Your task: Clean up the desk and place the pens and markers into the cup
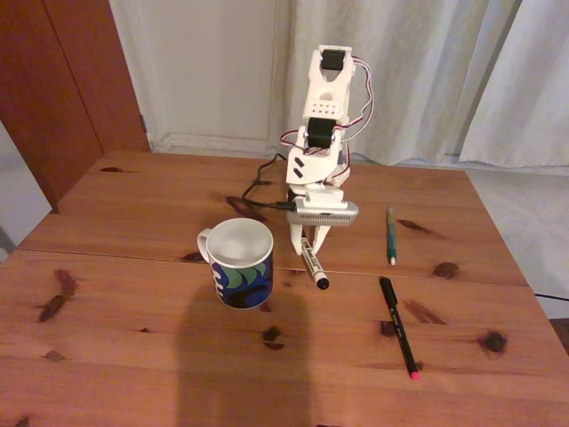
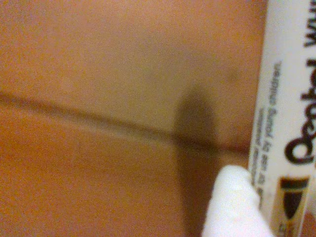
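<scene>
The desk (image 1: 133, 356), a big reddish plank top with dark knots, is seen with the white arm (image 1: 322, 116) bent down over the middle. The mug (image 1: 238, 262), white inside with a blue-green wave pattern, is stood just left of the arm in the fixed view and nothing can be seen in it. The gripper (image 1: 311, 242) is closed around the white marker (image 1: 312, 261), whose black end is tipped down onto the wood.

The black pen (image 1: 398, 326) with the pink tip and the teal pen (image 1: 389, 235) are left lying to the right, well apart from the mug.

Risk-wise: the marker looks pinched near one end, so it could be swung or dropped on the lift, or knocked against the mug rim.

On the barrel (image 2: 289, 118), "Pentel" can probably be read; some of the small print can be read too.
</scene>
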